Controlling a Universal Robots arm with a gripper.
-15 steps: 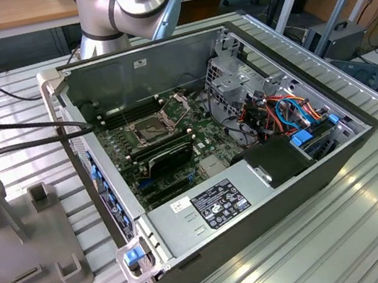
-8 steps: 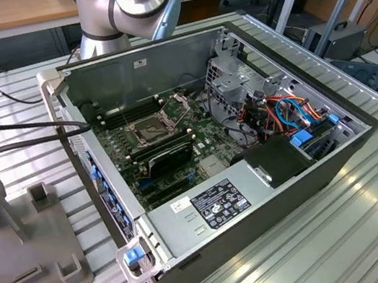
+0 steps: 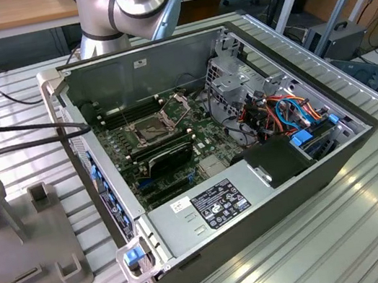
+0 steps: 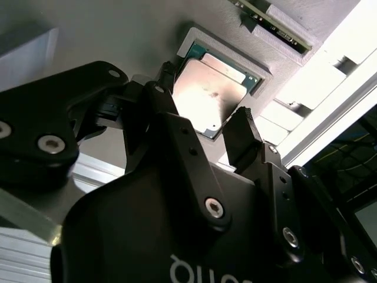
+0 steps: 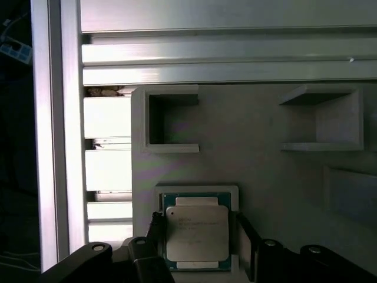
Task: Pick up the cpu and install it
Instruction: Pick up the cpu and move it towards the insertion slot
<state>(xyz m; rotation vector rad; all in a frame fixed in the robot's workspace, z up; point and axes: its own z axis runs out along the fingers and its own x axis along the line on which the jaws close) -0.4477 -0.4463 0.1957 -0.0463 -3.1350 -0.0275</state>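
Silver-grey cpu (image 5: 197, 236) lies flat in a square recess of the grey fixture (image 5: 265, 171), black gripper (image 5: 199, 223) over it, fingers (image 4: 247, 135) spread apart, one either side.

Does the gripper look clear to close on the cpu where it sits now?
Probably yes. In the first wrist view the gripper straddles the cpu, open fingers on either side, nothing between. The raised rim of the grey holder around the chip may hinder the grip.

The hand (image 5: 200, 229) straddles the cpu (image 5: 196, 234) lying in its grey holder (image 5: 197, 189).
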